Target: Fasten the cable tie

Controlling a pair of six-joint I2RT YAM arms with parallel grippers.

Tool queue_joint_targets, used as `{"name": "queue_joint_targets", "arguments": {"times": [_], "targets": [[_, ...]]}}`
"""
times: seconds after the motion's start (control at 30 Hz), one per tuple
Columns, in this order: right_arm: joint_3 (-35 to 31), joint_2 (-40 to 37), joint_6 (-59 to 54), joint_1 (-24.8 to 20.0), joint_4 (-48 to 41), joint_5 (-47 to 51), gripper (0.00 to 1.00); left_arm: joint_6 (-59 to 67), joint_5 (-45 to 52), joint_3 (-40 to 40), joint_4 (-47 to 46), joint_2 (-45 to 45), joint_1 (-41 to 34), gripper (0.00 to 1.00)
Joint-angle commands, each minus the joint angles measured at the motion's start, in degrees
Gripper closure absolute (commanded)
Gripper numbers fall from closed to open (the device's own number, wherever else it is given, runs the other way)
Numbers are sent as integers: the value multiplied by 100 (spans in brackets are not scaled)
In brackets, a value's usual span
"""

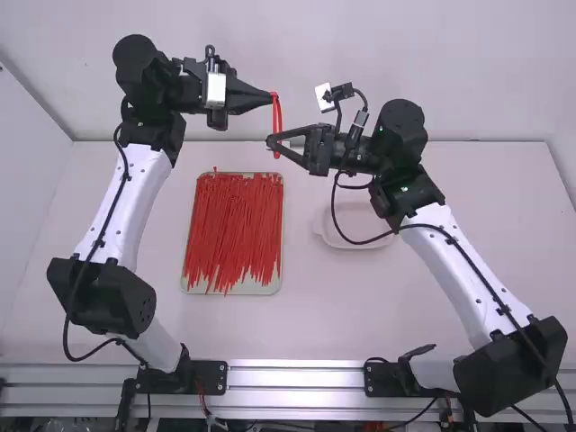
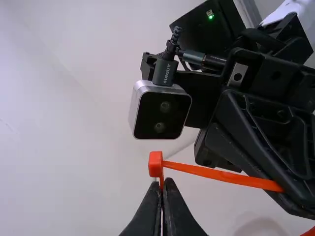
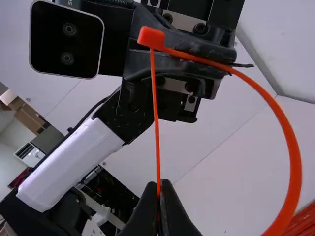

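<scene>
Pinching cable tie (image 1: 277, 117), head at L tool (image 1: 271, 94)

On your white table (image 1: 504, 198) you have:
- One flat tray (image 1: 261, 290), left of centre, carrying a dense layer of loose red cable ties (image 1: 236, 229) laid lengthwise.
- One shallow white dish (image 1: 355, 241), to the right of the tray and apart from it.
- One aluminium rail (image 1: 297, 373) along your near edge.
</scene>
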Motion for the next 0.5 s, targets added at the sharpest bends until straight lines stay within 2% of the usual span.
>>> {"name": "queue_joint_targets", "arguments": {"times": [0.0,0.47], "targets": [[-37,-72,-7,26,39,17,100,42,37,-4,20,-24,-26,98],[-37,-72,42,9,348,291,100,428,39,-4,-463,-24,-63,98]]}}
